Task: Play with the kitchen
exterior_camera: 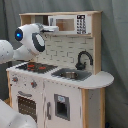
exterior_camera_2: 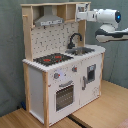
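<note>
Standing in the middle of both exterior views, the kitchen point(exterior_camera: 60, 82) point(exterior_camera_2: 62, 75) is a tall toy unit of white panels and pale wood, set on a wooden floor point(exterior_camera_2: 107, 107) before a grey curtain point(exterior_camera: 115, 45). No brand name or readable writing shows on it; the only markings are a small pad of buttons on the microwave point(exterior_camera: 67, 23) in the top shelf, too small to read.

On the worktop sit the black hob point(exterior_camera: 36, 66) point(exterior_camera_2: 52, 59) with red rings and the sink point(exterior_camera: 70, 75) point(exterior_camera_2: 82, 50), with the black faucet point(exterior_camera: 84, 59) point(exterior_camera_2: 75, 39) arching over it. Below are the oven door point(exterior_camera: 26, 106) point(exterior_camera_2: 64, 95) and knobs.

The arm point(exterior_camera: 22, 45) point(exterior_camera_2: 107, 25) is raised to the level of the upper shelf, its white wrist section with a blue light lying roughly level. It comes in from the first exterior view's left and from the second exterior view's right. The gripper point(exterior_camera: 50, 29) point(exterior_camera_2: 80, 16) is at the edge of the top shelf unit; whether its fingers are apart or together cannot be told.

The first exterior view shows the microwave face and a white brick-patterned back wall. The second exterior view instead shows the grey hood point(exterior_camera_2: 49, 20) above the hob, against the same back point(exterior_camera_2: 52, 37) wall.
</note>
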Controlling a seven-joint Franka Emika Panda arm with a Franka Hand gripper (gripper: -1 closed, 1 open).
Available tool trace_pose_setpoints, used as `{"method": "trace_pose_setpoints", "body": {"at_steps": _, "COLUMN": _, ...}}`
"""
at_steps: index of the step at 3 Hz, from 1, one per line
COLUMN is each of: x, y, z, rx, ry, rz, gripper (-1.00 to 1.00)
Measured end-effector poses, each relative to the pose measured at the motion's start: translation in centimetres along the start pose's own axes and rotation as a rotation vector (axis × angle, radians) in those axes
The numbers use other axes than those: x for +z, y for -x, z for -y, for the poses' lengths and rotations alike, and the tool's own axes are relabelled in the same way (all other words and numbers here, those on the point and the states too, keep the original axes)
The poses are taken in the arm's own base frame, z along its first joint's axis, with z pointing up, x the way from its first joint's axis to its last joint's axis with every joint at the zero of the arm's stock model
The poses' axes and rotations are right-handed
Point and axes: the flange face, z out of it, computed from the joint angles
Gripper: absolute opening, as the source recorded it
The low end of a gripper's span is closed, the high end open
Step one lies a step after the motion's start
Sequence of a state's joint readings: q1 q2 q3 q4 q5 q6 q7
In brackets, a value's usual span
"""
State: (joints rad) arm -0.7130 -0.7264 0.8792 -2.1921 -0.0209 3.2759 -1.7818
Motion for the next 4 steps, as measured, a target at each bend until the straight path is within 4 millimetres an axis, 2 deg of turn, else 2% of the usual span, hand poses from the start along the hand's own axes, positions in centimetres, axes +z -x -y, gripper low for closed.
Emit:
{"method": "trace_pose_setpoints", "body": {"at_steps": 1, "x": -0.3, "y": -0.2, "z": -0.4, "rx": -0.002, "ry": 0.008, "rz": -0.001, "gripper": 1.0}}
{"method": "trace_pose_setpoints", "body": {"at_steps": 2, "x": -0.6, "y": -0.4, "z": -0.8, "rx": -0.005, "ry": 0.017, "rz": -0.003, "gripper": 1.0}}
{"method": "trace_pose_setpoints", "body": {"at_steps": 3, "x": -4.6, "y": -0.8, "z": -5.0, "rx": -0.051, "ry": 0.147, "rz": 0.024, "gripper": 1.0}}
{"method": "trace_pose_setpoints", "body": {"at_steps": 4, "x": -6.5, "y": -0.6, "z": -9.1, "rx": -0.076, "ry": 0.246, "rz": 0.083, "gripper": 1.0}}
